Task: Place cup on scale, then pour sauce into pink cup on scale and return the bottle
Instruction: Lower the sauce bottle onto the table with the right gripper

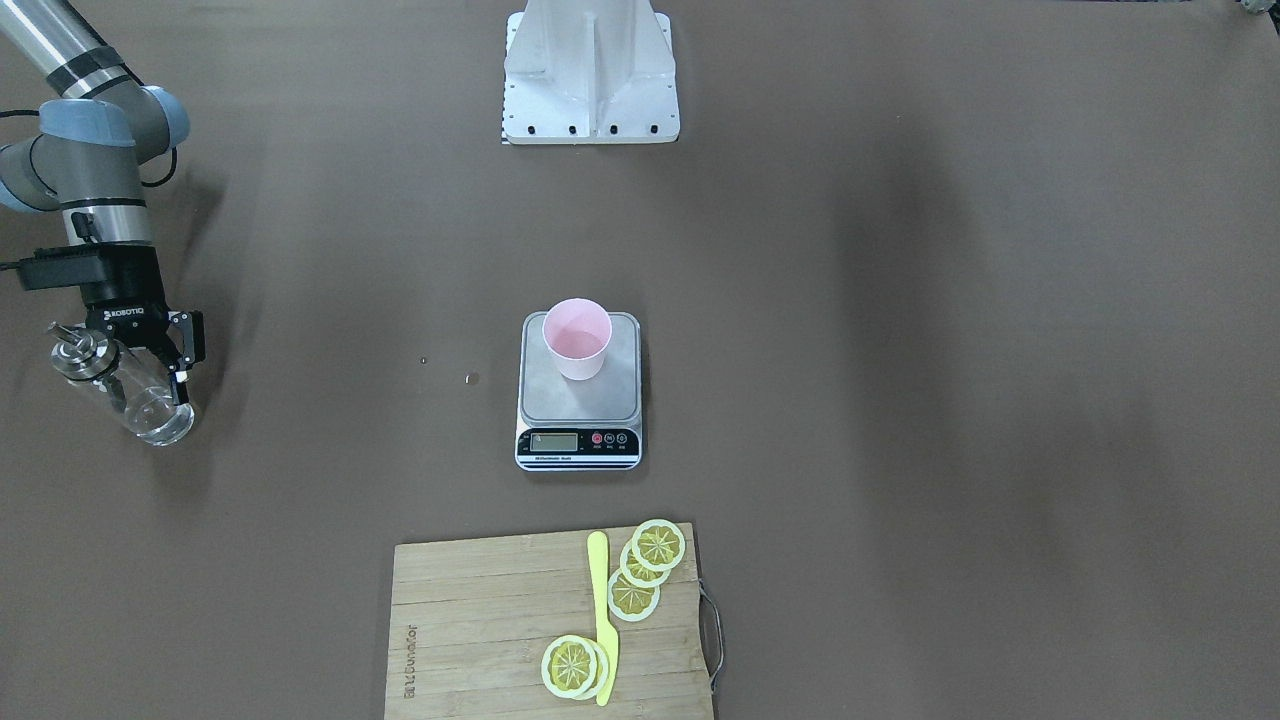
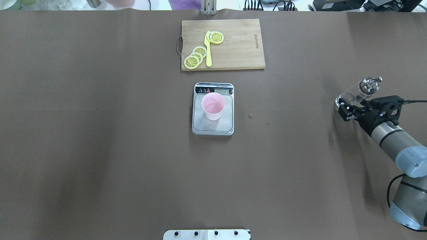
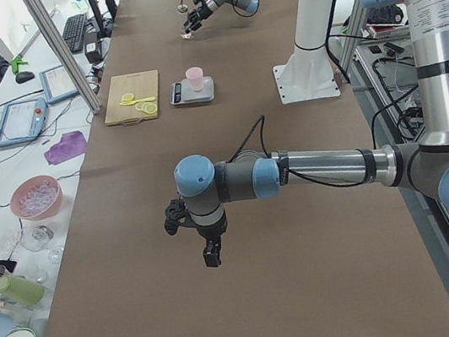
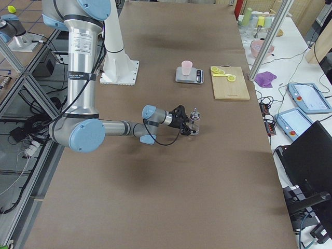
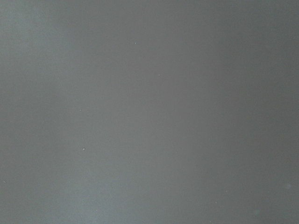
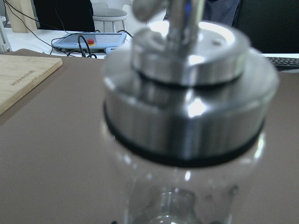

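Near the bench's right edge, the right gripper [image 1: 150, 380] had its fingers clamped mid-body on the bottle [image 1: 140, 405], likely slick, fragile glass. Whether the left gripper [image 3: 210, 252] was open could not be told.

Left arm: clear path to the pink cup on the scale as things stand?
Probably yes. Only bare table lies between the left tool and the cup on the scale. The right tool, holding the bottle, sits far off on the other side. Reach looks plausible but unconfirmed.

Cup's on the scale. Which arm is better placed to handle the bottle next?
Right. The right gripper has its jaws around the bottle. The left gripper hangs far from both the bottle and the scale.
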You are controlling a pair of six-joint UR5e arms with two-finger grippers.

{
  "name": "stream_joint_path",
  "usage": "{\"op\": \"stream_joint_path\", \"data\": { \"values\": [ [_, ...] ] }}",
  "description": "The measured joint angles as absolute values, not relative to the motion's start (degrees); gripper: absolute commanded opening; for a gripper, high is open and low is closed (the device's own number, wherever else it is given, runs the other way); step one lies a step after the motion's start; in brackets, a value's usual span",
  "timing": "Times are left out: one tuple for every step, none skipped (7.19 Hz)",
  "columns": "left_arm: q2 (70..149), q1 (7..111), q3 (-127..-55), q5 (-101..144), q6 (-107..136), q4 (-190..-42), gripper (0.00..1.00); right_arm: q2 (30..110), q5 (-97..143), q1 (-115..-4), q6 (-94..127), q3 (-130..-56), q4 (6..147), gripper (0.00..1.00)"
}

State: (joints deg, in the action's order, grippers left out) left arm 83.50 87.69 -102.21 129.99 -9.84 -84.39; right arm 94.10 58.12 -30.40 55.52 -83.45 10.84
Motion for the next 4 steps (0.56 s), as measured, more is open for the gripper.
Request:
{"op": "stream_joint_path", "data": {
  "values": [
    [83.5,87.7,-102.2,130.0,-9.8,-84.4,0.99,94.1,56.8,-29.6,55.5,-83.4,10.8,1.00],
    [83.5,87.6,-102.1,130.0,-9.8,-84.4,0.99,94.1,56.3,-29.2,55.5,-83.4,10.8,1.00],
    [83.6,87.6,-102.1,130.0,-9.8,-84.4,0.99,94.0,56.2,-29.1,55.5,-83.5,10.8,1.00],
    [83.6,87.6,-102.1,130.0,-9.8,-84.4,0.99,94.0,56.2,-29.0,55.5,-83.5,10.9,1.00]
  ]
}}
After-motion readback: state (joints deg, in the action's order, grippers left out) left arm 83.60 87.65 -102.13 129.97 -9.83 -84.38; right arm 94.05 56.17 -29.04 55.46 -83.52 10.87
